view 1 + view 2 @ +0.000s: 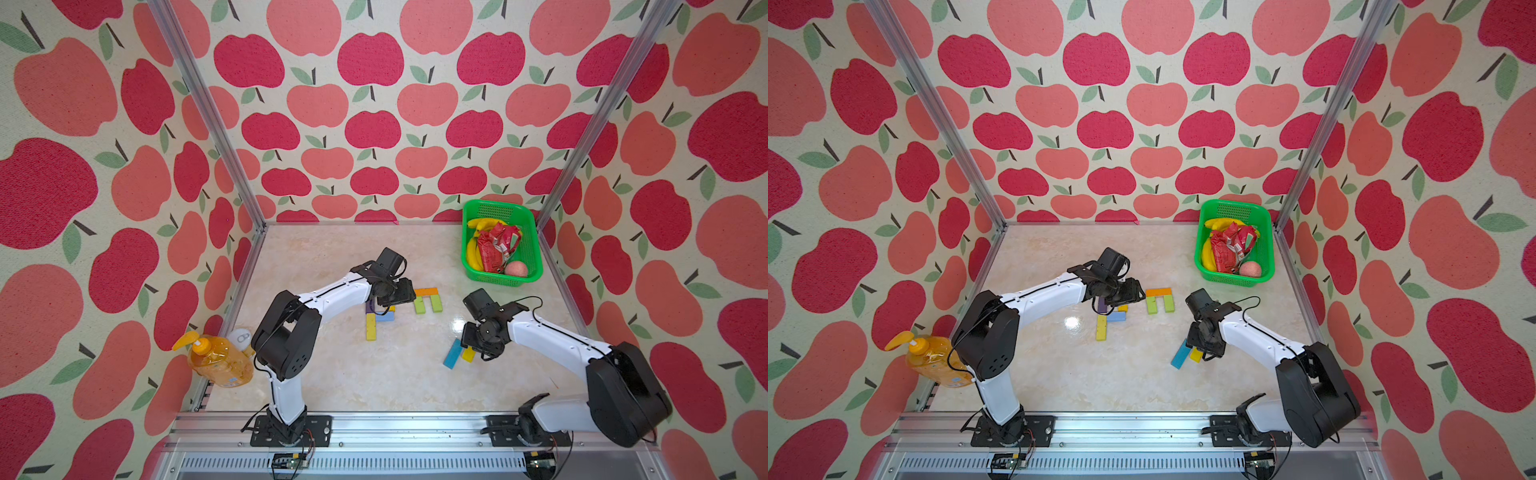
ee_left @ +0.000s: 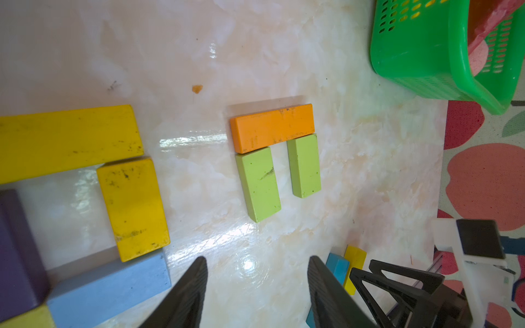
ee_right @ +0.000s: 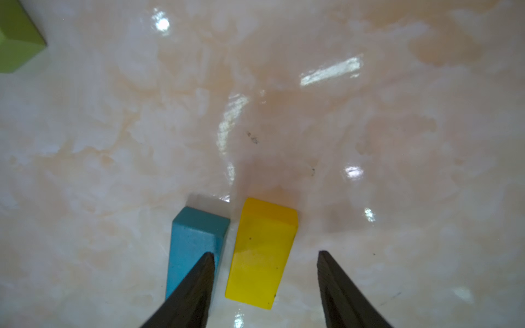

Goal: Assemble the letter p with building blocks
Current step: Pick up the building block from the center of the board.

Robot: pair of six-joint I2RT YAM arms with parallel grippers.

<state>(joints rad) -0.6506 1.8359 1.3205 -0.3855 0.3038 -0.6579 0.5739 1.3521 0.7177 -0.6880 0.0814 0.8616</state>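
Observation:
Near the table's middle, a P-shaped figure joins a long yellow block (image 2: 65, 139), a short yellow one (image 2: 132, 207), a purple one (image 2: 17, 250), a light-blue one (image 2: 110, 284) and a yellow stem (image 1: 371, 327). My left gripper (image 2: 257, 258) hovers open and empty beside it, hiding part of it in both top views. To the right, an orange block (image 1: 427, 292) caps two light-green blocks (image 1: 419, 305). Nearer the front lie a blue block (image 3: 196, 235) and a short yellow block (image 3: 267, 227). My right gripper (image 3: 265, 253) stands open astride that yellow block, apart from its sides.
A green basket (image 1: 496, 208) with bananas, a red packet and a peach stands at the back right. An orange soap bottle (image 1: 220, 359) stands at the left edge by the left arm's elbow. Metal frame posts mark the table's corners.

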